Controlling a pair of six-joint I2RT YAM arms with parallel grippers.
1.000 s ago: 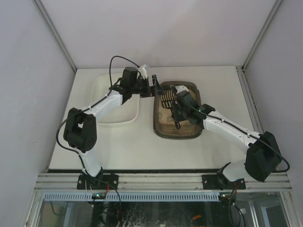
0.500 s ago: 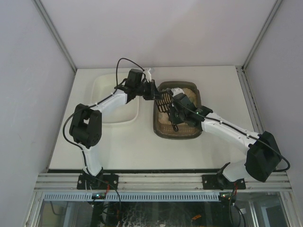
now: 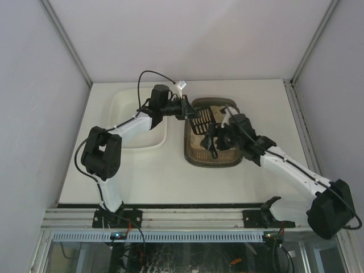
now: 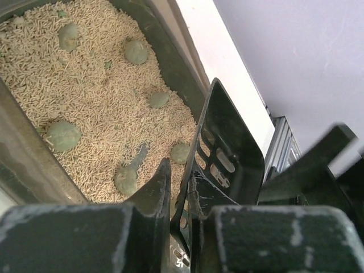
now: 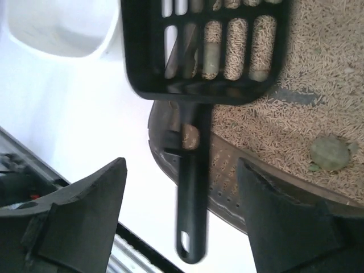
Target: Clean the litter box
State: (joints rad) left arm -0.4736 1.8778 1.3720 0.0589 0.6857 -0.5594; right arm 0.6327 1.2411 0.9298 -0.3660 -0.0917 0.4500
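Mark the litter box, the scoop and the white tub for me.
litter box [image 3: 213,164]: top external view, on its near rim.
scoop [image 5: 192,196]: right wrist view, on its handle.
white tub [image 3: 136,147]: top external view, on its near rim.

Both arms reach in, pincers nearly meeting!
Left pincer [image 3: 183,108] clamped tight; right pincer [image 3: 219,138] hangs with fingers spread wide.

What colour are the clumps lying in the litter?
Pale grey-green clumps against beige litter; the left wrist view shows them best.
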